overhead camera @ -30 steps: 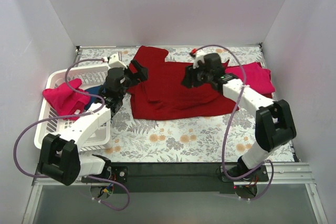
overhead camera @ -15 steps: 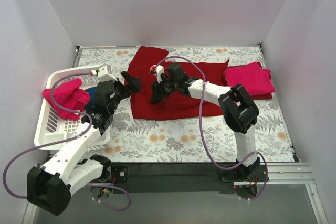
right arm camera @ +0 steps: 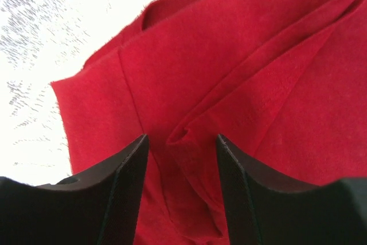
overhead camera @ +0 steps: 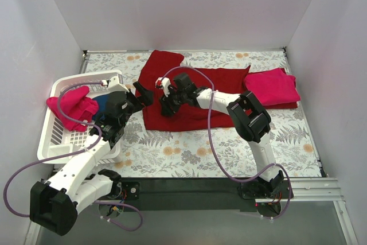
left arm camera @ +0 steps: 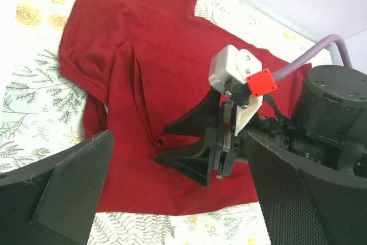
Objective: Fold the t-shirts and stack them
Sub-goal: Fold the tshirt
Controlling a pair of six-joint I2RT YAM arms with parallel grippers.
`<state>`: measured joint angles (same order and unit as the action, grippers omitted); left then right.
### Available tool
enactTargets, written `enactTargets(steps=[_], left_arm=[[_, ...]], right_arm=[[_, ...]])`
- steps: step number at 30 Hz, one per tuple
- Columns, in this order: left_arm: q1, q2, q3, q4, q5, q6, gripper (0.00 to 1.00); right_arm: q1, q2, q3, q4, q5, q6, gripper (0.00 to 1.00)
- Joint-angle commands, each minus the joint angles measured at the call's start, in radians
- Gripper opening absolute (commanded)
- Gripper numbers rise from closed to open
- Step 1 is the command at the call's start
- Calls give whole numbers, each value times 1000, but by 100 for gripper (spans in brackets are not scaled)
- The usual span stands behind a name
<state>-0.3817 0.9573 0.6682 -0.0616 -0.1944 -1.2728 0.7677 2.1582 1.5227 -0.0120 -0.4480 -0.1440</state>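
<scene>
Dark red t-shirt (overhead camera: 218,78) half-hidden under left gripper (overhead camera: 142,92) and right gripper (left arm camera: 162,142), the left wide-open, the right half-open, both empty.

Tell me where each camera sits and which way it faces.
Top external: fixed above and behind the bases, looking down on the table; both arms show, left gripper and right gripper at the dark red t-shirt.
Left wrist: looks across that shirt at the right gripper; the left fingers frame the bottom corners.
Right wrist: close over a fold in the shirt, right fingers either side.
Shared: all three see the dark red t-shirt; top external and left wrist both show the right gripper.
</scene>
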Motion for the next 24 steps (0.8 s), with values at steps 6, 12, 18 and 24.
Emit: enactTargets(steps=[6,12,18,24], left_arm=[[4,1,-2,-10,6,1,90],[4,-5,-12,-12,0,3,90],[4,18,-21,-21,4,3,90],[4,29,-25,-20,15,1,90]], right_arm=[[7,26,59,-36,98,-49,25],[-5,14,73,-36,193,-20,2],[-68,-17,54,-36,256,81,1],[-133,-40,-7,-29,275,181,1]])
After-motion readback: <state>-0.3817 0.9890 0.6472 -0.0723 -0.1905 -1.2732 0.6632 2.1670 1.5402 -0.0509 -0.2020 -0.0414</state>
